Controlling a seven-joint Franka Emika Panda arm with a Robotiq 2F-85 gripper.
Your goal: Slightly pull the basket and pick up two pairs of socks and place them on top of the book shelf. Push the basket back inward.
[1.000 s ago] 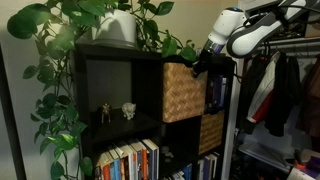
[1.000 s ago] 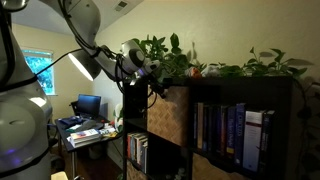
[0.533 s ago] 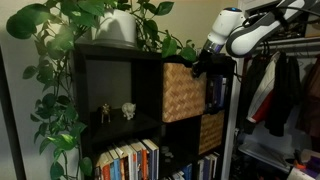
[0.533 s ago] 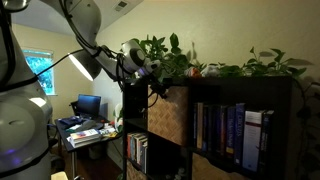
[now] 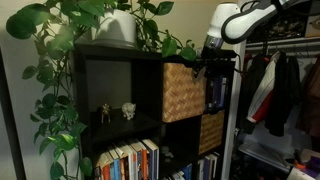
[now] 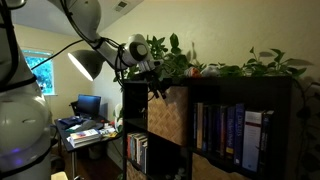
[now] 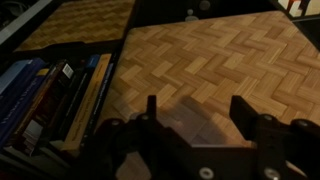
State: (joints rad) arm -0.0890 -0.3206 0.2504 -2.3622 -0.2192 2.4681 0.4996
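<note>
The basket [image 5: 183,90] of light tan checkered weave sits in an upper compartment of the black-brown book shelf [image 5: 115,50]; both show in both exterior views, basket [image 6: 166,112] and shelf [image 6: 240,82]. My gripper [image 5: 205,68] hangs at the basket's upper front corner, by the shelf top [image 6: 157,88]. In the wrist view the basket's woven face [image 7: 200,60] fills the centre and right. My gripper [image 7: 195,105] stands open just in front of it, with nothing between its fingers. The socks are out of view.
Leafy plants and a white pot [image 5: 118,28] stand on the shelf top. A darker woven basket [image 5: 211,130] sits one compartment lower, with books [image 7: 55,90] beside it. A clothes rack with hanging clothes [image 5: 285,85] stands close to the shelf. A desk with a monitor [image 6: 88,105] is behind.
The jaws have gone from shut to open. The arm has shifted a little at the basket's upper front corner. The basket has not visibly moved.
</note>
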